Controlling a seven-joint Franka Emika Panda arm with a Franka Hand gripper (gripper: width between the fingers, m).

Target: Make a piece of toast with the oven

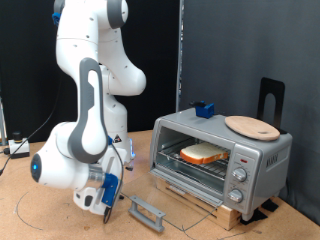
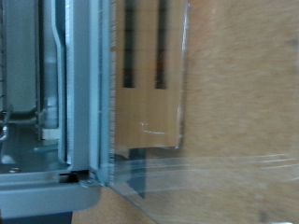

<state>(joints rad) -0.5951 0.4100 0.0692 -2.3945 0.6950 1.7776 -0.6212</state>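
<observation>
The silver toaster oven (image 1: 240,160) stands on a wooden slatted base at the exterior view's right. Its glass door (image 1: 175,205) is folded down open, with the handle (image 1: 147,212) nearest the arm. The piece of toast (image 1: 203,153) lies on the wire rack inside. My gripper (image 1: 108,192) hangs low over the table at the exterior view's left of the door handle, and holds nothing that shows. The wrist view shows the oven's grey metal frame (image 2: 84,93) and the glass door (image 2: 234,121) close up. No fingers show there.
A round tan wooden plate (image 1: 250,126) lies on top of the oven. A small blue object (image 1: 205,108) sits to the left of it, and a black stand (image 1: 272,100) rises at the far right. Cables (image 1: 15,148) lie at the left edge. The wooden tabletop (image 1: 60,220) spreads in front.
</observation>
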